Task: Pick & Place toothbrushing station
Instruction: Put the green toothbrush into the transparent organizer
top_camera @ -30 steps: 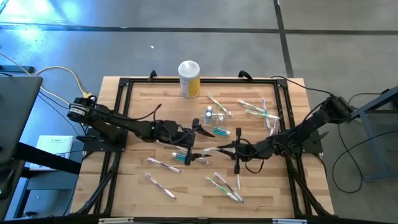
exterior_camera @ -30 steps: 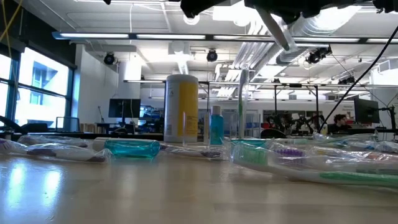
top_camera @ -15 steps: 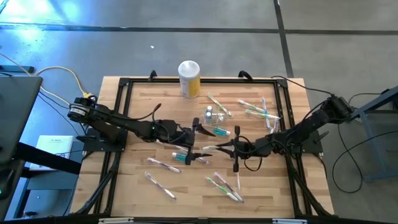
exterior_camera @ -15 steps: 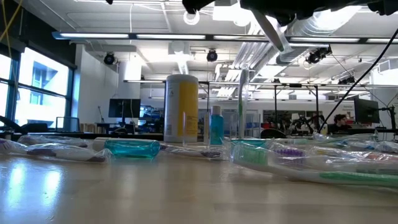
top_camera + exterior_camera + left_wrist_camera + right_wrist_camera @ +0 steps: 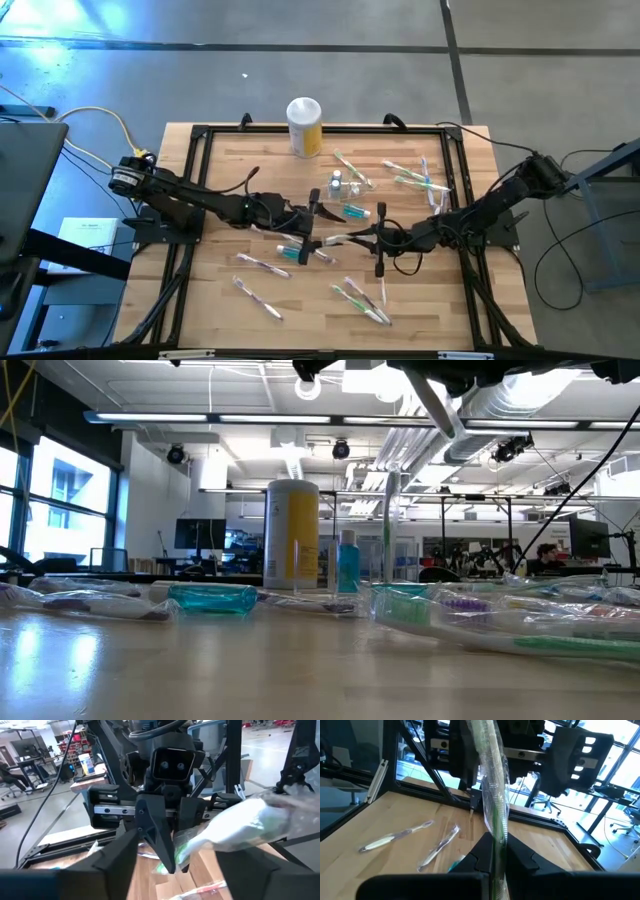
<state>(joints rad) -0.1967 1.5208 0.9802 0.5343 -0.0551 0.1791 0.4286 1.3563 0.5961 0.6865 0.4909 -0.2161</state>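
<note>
My right gripper (image 5: 358,238) is shut on a toothbrush in a clear wrapper (image 5: 337,240) above the table's middle. My left gripper (image 5: 318,222) faces it, open. In the left wrist view its fingers stand on either side of the toothbrush's free end (image 5: 240,822); whether they touch it I cannot tell. The small clear holder (image 5: 355,187) stands upright on the table beyond them, next to a small blue bottle (image 5: 337,183). It also shows in the low view (image 5: 392,535). My right gripper pinches the wrapped toothbrush between its two fingers, at one end of it (image 5: 496,845). The fingers come roughly level from the table's right and lie along the toothbrush. It is lifted clear of the table, and its free end (image 5: 487,750) sticks out toward my left gripper.
A yellow canister with a white lid (image 5: 304,126) stands at the far edge. Several wrapped toothbrushes (image 5: 360,298) and two teal tubes (image 5: 355,211) lie scattered over the table. A black frame (image 5: 195,180) runs along the table's sides.
My right gripper has stayed about where it was, holding the wrapped toothbrush clear of the table.
</note>
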